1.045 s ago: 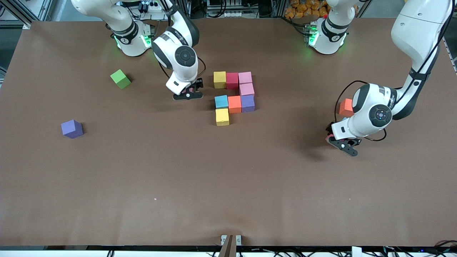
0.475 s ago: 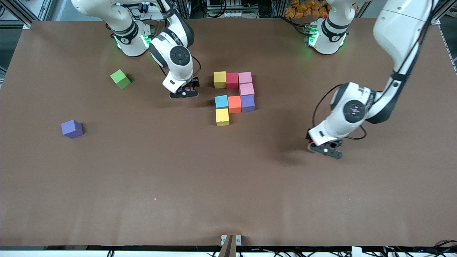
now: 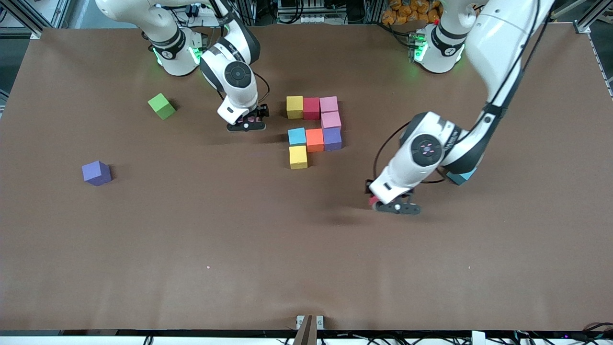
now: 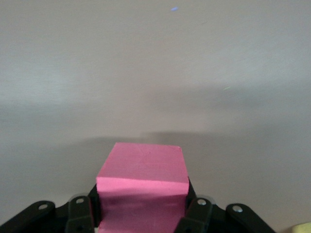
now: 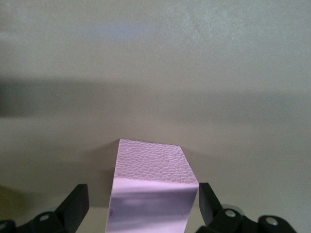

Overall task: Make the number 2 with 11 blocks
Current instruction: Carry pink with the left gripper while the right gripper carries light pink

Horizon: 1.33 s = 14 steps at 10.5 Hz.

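A bright pink block (image 4: 142, 187) is held tight in the left gripper (image 3: 393, 205), up over the table (image 3: 191, 249). A pink block (image 5: 151, 187) sits between the right gripper's (image 3: 246, 124) open fingers.

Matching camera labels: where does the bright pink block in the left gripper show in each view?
Front view: the bright pink block is a sliver in the left gripper, held over the table.
Left wrist view: the block is close up between that gripper's fingers.
Right wrist view: not in it; the paler pink block is another.
Shared landmark: the brown table.
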{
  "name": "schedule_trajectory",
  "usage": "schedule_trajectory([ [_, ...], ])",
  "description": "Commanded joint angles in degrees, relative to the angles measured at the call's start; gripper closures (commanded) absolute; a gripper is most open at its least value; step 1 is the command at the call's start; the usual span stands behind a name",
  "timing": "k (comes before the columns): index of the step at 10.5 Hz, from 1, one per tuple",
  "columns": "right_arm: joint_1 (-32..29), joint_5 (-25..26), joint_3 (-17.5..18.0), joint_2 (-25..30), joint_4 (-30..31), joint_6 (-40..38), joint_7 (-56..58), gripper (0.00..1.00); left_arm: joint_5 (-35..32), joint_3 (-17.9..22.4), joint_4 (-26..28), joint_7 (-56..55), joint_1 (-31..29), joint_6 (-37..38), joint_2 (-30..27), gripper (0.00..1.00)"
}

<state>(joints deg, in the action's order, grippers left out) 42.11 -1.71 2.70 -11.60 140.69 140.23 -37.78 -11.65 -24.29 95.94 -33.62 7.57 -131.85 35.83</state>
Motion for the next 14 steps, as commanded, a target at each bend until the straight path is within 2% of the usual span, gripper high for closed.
schedule_trajectory([
  [1, 0.2, -1.1, 0.2, 1.4, 2.8, 2.3, 0.4, 0.00, 3.4, 1.1, -9.9, -6.0, 5.8, 2.6, 6.5, 0.90],
  [2, 0.4, -1.1, 0.2, 1.1, 2.8, 2.4, 0.4, 0.00, 3.4, 1.3, -13.0, -8.5, 8.1, 2.8, 8.5, 0.91],
  [3, 0.8, -1.1, 0.2, 1.1, 2.8, 2.5, 0.3, 0.04, 3.5, 2.5, -15.6, -12.1, 10.9, 3.0, 10.1, 0.98],
  [4, 0.8, -1.1, 0.2, 1.1, 2.8, 2.5, -0.2, 0.43, 3.6, 5.4, -17.9, -16.4, 15.4, 3.6, 11.3, 0.99],
  [5, 0.8, -1.1, 0.2, 1.1, 2.7, 2.5, -0.2, 0.72, 4.0, 7.9, -19.2, -19.4, 19.0, 3.7, 11.9, 0.99],
  [6, 0.8, -1.0, 0.2, 1.3, 2.6, 2.4, -0.1, 0.84, 5.0, 9.3, -20.4, -22.3, 21.3, 3.7, 12.4, 0.98],
  [7, 0.7, -1.0, 0.2, 1.9, 2.1, 2.5, -0.1, 0.88, 5.1, 9.3, -21.0, -24.8, 22.4, 3.7, 13.4, 0.98],
  [10, -1.4, -1.0, -0.3, 4.7, -0.1, -0.2, 1.1, 0.88, 5.1, 12.4, -22.9, -31.0, 28.3, 3.6, 15.4, 0.98],
  [12, -6.9, -1.0, -0.2, 7.0, -2.5, -6.7, 7.8, 0.88, 5.1, 13.4, -22.7, -32.2, 30.0, 3.6, 15.6, 0.97],
  [14, -14.0, -1.0, -0.3, 7.9, -3.3, -8.8, 15.9, 0.88, 5.1, 13.4, -22.6, -32.2, 30.2, 3.6, 15.6, 0.96],
])
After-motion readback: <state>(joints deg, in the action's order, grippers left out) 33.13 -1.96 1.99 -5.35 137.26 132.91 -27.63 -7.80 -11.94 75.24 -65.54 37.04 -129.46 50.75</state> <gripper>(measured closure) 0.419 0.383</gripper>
